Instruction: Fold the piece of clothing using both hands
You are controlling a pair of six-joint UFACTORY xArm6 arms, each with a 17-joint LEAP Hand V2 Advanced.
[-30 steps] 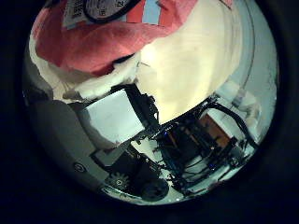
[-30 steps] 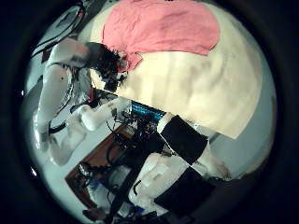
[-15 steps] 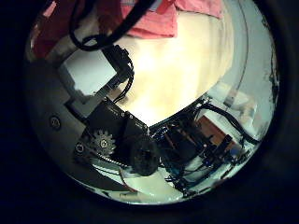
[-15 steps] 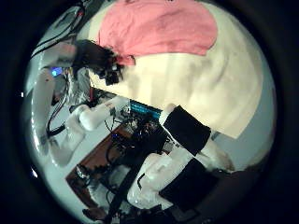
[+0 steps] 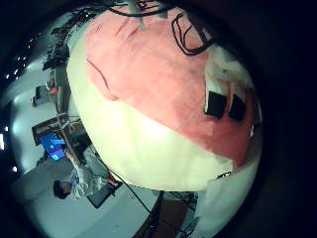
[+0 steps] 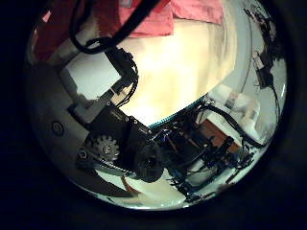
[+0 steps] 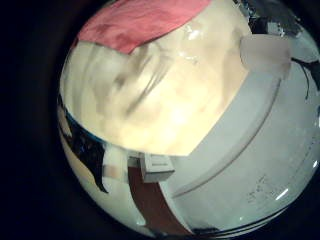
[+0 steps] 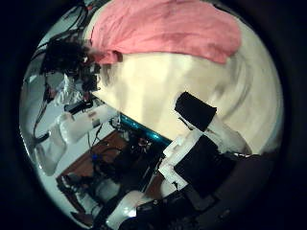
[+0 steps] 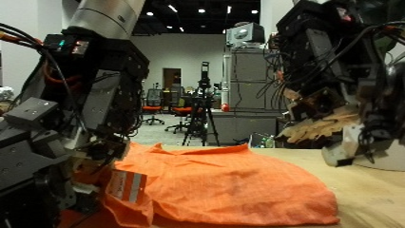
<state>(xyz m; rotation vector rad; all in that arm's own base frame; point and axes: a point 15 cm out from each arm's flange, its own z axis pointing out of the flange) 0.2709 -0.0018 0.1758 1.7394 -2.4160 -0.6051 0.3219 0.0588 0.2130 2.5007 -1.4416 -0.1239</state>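
An orange piece of clothing [image 9: 228, 185] lies spread flat on the pale wooden table [image 9: 374, 199]. My left hand [image 9: 76, 142] is low at the cloth's near corner, with a white-padded finger [image 9: 126, 185] resting on it. The left little finger side palm view shows the cloth [image 5: 149, 79] close below, with fingertips [image 5: 223, 99] on it. My right hand [image 9: 342, 114] hangs above bare table beside the cloth, fingers relaxed, holding nothing. The right thumb side palm view shows the cloth [image 8: 163, 29] and my left hand [image 8: 69, 59] at its edge.
A grey cabinet [image 9: 253, 90] and a tripod [image 9: 202, 114] stand behind the table. A white box [image 7: 265, 50] sits by the table's edge in the right little finger side palm view. Bare table [image 7: 170, 100] lies under my right hand.
One second ago the cloth lay bunched right at my left hand's fingers; now it lies flat and farther from that palm. The right thumb side view has shifted.
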